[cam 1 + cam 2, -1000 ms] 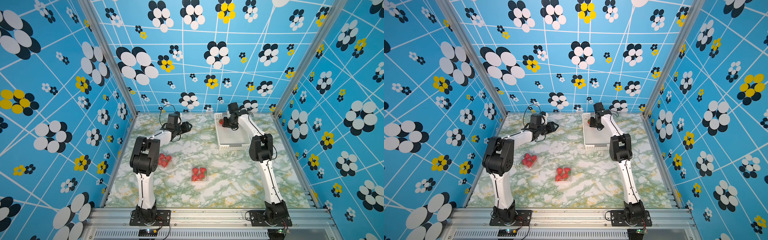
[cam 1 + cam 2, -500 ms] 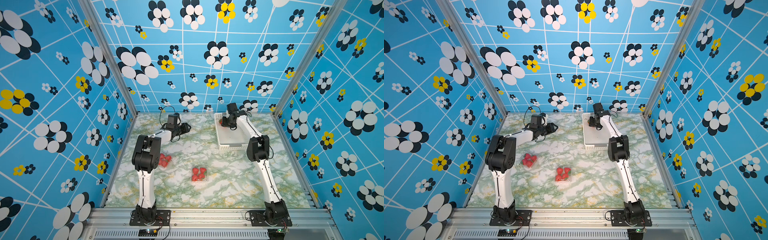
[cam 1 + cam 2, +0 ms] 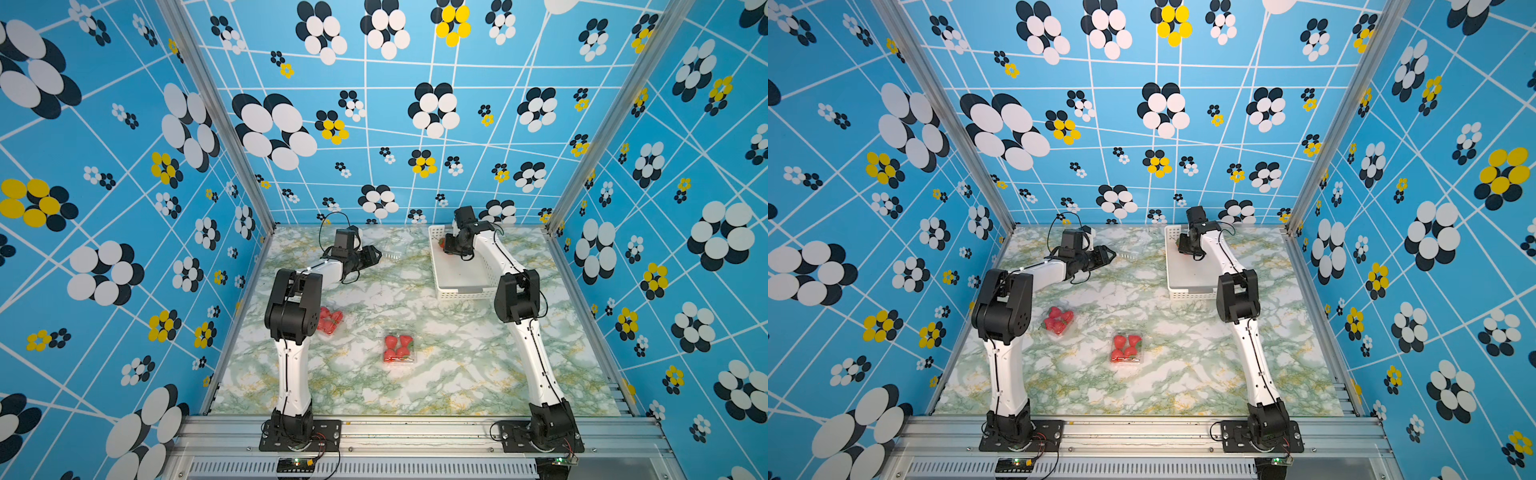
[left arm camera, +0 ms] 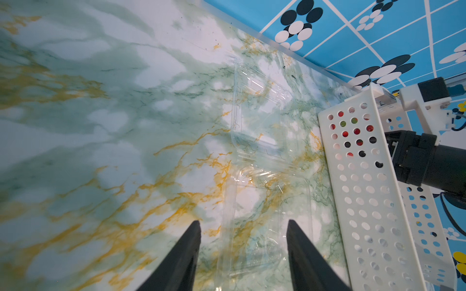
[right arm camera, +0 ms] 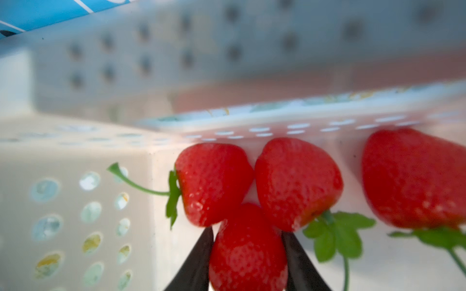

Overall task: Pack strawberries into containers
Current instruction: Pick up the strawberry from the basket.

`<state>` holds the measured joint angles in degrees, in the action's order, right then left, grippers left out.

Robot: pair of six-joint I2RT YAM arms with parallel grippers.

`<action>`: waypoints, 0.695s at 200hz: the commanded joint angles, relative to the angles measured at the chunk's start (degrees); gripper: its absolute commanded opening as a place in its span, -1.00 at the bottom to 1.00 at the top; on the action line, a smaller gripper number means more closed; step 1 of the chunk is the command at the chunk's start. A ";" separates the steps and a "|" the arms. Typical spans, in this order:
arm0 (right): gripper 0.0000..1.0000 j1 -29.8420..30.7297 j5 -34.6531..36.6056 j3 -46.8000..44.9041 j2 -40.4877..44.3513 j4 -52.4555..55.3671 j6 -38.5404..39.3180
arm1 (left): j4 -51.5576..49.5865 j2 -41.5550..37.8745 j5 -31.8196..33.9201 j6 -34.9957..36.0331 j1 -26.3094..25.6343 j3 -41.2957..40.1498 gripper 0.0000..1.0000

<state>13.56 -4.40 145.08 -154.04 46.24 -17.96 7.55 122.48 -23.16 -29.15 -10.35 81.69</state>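
Observation:
My right gripper is down in the far corner of the white basket, shut on a red strawberry with a finger pressed on each side. Three more strawberries lie just beyond it against the basket wall. My left gripper is open low over the table, its fingers either side of one wall of an empty clear container whose lid lies open. In both top views two containers hold strawberries near the middle and left.
The perforated basket wall stands right beside the empty container. The left arm's elbow overhangs the left filled container. The enclosure's back wall sits close behind both grippers. Bare marble table lies at the front.
The right gripper's fingers have closed in onto a strawberry in the basket corner, and the right arm's elbow has shifted slightly. The left arm has shifted slightly too.

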 commanded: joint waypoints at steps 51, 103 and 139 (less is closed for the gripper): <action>-0.63 3.63 -0.18 -10.57 18.76 1.46 1.94 | 4.35 -3.63 -1.49 -1.14 1.46 -5.23 0.11; -0.62 9.97 -2.54 -7.61 20.26 3.28 1.67 | 6.11 -6.57 -2.48 -2.78 2.79 -8.63 0.11; -0.62 12.90 -5.20 -3.97 15.70 2.17 1.34 | 5.81 -9.41 -2.46 -2.63 3.23 -10.69 0.11</action>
<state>25.52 -6.96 138.41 -134.26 47.42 -16.88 12.29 116.38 -24.67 -31.57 -7.64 72.82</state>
